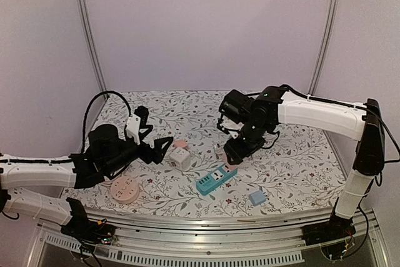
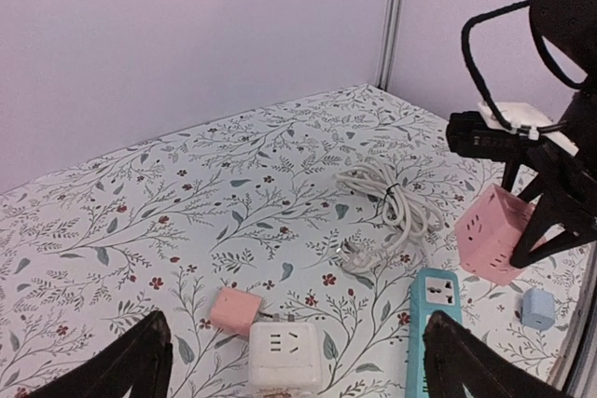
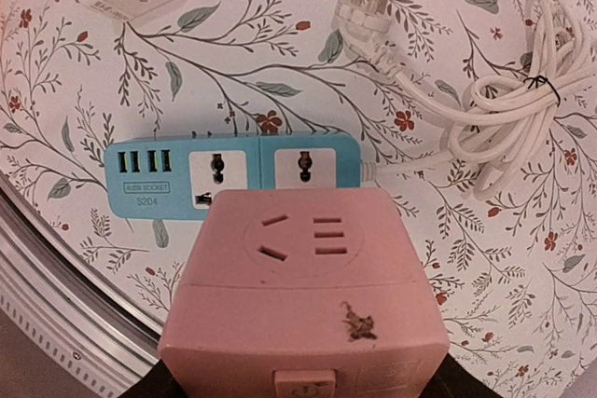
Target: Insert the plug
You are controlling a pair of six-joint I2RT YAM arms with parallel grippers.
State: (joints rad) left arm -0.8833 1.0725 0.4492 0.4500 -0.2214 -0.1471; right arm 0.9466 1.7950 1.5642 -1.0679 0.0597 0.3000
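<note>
The white plug [image 3: 366, 8] lies loose on the floral table with its coiled white cable [image 3: 504, 109]; it also shows in the left wrist view [image 2: 357, 253]. My right gripper [image 1: 234, 150] is shut on a pink cube socket [image 3: 308, 295] and holds it over the blue power strip [image 3: 233, 174]. My left gripper [image 1: 156, 130] is open and empty. A white cube socket [image 2: 284, 356] and a small pink adapter [image 2: 235, 309] sit just ahead of it, between its fingers [image 2: 140, 361]. In the top view the right arm partly hides the plug.
A round pink socket [image 1: 124, 189] lies at the front left and a small blue adapter [image 1: 256, 197] at the front right. The metal front rail [image 1: 206, 220] runs along the near edge. The booth's walls close in the back and sides.
</note>
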